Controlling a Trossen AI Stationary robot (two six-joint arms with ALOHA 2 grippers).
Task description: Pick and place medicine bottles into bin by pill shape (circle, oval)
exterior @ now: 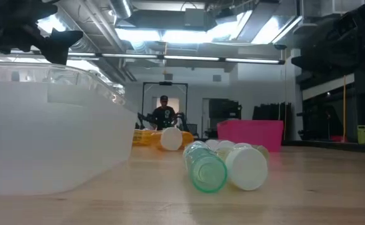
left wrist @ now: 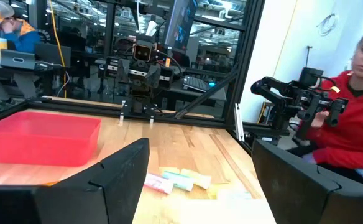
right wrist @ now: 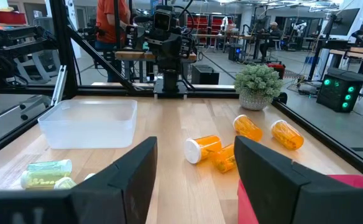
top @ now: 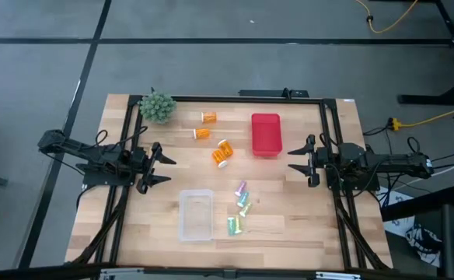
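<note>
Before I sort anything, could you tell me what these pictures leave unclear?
- Pill shape: the pills in the orange bottles and pastel bottles are too small in the high view.
- Pastel bottles: in the low view the nearest two hide the rest.
- Clear bin: cut off by the low view's left edge.
- Red bin: only a corner shows in the right wrist view.
- Left gripper and right gripper: both open, holding nothing.

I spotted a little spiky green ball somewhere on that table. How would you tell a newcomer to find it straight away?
Start at the light wooden table and go to its far left corner, beyond the left arm's pincer. There sits the spiky green ball, near the scattered translucent orange bottles with white caps. It alone is round, bristly and green.
</note>
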